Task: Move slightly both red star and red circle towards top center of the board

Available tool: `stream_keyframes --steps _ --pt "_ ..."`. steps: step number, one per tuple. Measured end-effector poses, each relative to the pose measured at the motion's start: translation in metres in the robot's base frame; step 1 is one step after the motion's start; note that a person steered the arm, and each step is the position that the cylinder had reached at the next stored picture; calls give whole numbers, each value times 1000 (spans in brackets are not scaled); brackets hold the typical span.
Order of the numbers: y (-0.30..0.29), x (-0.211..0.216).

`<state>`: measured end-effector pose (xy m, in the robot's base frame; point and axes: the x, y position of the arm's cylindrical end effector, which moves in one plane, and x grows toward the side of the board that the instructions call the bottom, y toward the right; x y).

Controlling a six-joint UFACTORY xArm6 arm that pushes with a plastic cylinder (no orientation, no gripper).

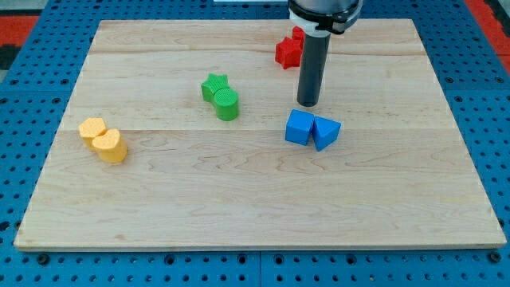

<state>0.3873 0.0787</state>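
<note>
A red block (287, 51), star-like in outline, lies near the view's top centre of the wooden board (255, 191); the rod hides its right side. A second red piece (298, 33) shows just above it, its shape unclear behind the rod. My tip (307, 104) stands below and slightly right of the red blocks, apart from them, and just above the blue blocks.
A blue cube (300, 127) and a blue triangular block (326, 132) touch each other below my tip. A green star (213, 85) and green cylinder (227, 104) sit left of centre. Two yellow blocks (92, 130) (110, 146) lie at the view's left.
</note>
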Motion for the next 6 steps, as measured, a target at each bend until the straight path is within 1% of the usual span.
stream_keyframes --steps 1,2,3,4,5,6 --pt "19 0" --pt "30 -24" --pt "15 -58" --pt "-27 -74" --pt "-29 -113" --pt "-18 -132"
